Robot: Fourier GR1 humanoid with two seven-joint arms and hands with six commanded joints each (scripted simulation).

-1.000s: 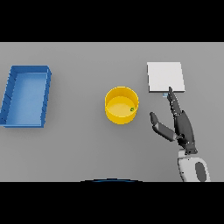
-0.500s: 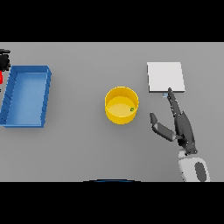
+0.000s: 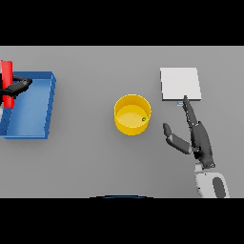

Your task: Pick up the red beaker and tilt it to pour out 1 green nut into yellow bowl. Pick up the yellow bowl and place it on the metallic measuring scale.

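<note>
Right hand (image 3: pixel 200 140) hangs open between yellow bowl (image 3: pixel 133 114) and metallic scale (image 3: pixel 180 84), our left hand (image 3: pixel 15 88) wraps the red beaker (image 3: pixel 6 84) over the blue bin (image 3: pixel 29 106), green nut (image 3: pixel 144 119) sits in the bowl, and a sloppy grab could tip it out

no readable text, labels or numbers anywhere
</note>
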